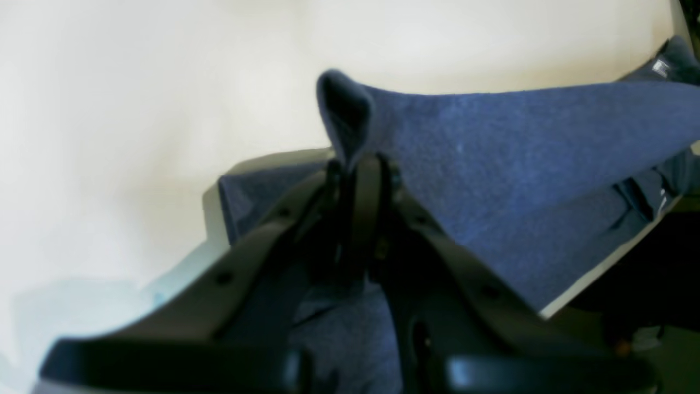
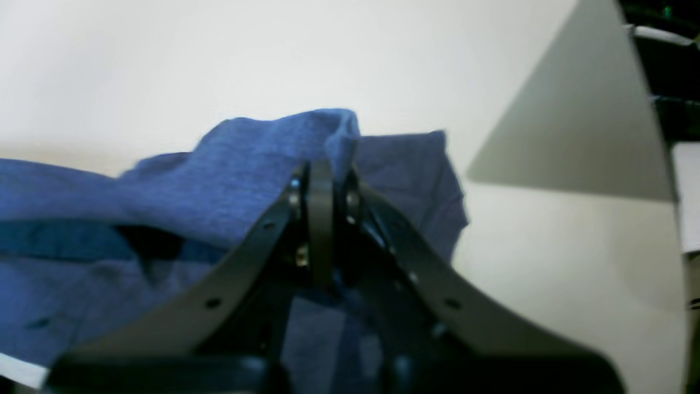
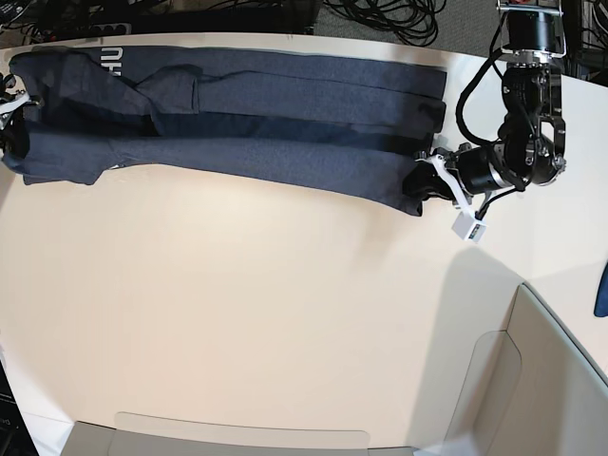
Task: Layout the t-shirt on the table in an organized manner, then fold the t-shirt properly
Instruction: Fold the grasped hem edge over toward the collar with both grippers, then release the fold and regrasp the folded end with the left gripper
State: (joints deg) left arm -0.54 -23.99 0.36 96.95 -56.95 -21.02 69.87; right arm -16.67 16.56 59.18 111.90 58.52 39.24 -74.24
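Navy t-shirt (image 3: 237,123) (stretched), both grippers pinching

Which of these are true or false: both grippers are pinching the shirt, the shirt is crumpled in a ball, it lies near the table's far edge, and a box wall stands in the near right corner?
1. Both grippers are shut on the t-shirt. True: the left gripper and the right gripper each pinch a fold of cloth.
2. The shirt is crumpled in a ball. False: it is stretched long between the two grippers.
3. The shirt lies near the far edge of the table. True.
4. A box wall stands at the near right corner in the base view. True.
5. The shirt is bright red. False: it is dark navy.
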